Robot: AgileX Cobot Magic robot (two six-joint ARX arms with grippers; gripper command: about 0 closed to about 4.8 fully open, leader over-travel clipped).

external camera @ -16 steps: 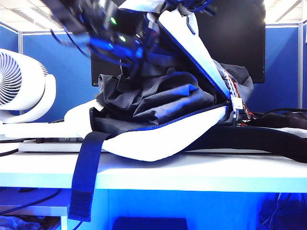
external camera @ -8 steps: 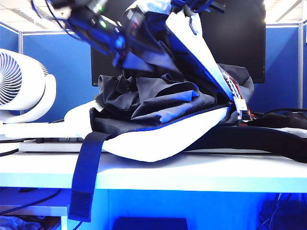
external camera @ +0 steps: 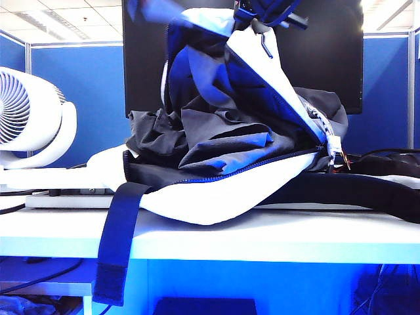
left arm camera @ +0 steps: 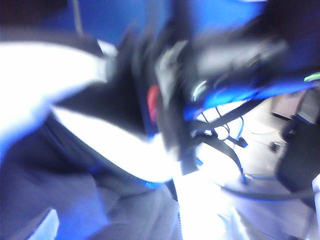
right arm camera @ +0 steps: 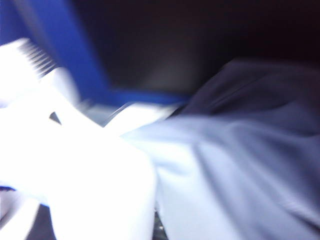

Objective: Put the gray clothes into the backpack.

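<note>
Your backpack (external camera: 216,200) lay on its side on the table (external camera: 262,243), mouth facing the camera, one strap (external camera: 118,236) hanging off the near edge. The fan (external camera: 26,118) sat well apart at far left.

Your right gripper (external camera: 266,12) was at the top of the exterior view, clenched on the backpack's flap (external camera: 262,72) and holding it up, so the mouth stood wide open.

Your left gripper (external camera: 147,8) was only a blur at the top edge, up and left of the flap, clear of the load. Its jaws were spread wide; I saw nothing in them, though the left wrist view was too smeared to show the fingers.

The clothes (external camera: 223,141) were in the mouth, heaped on the dark lining under the raised flap. I'd call the main step mostly done: the bulk sat behind the zipper (external camera: 249,164) line, released.

Not finished, in my judgement:
- On the left the pile bulged up and spilled over the rim.
- The heap rode high, not pushed down deep.
- At the right, behind the flap, some gray fabric showed; I couldn't tell whether it was clothes or the bag.

What was left for you: tuck the left folds in, press the pile down, then let the flap drop.
</note>
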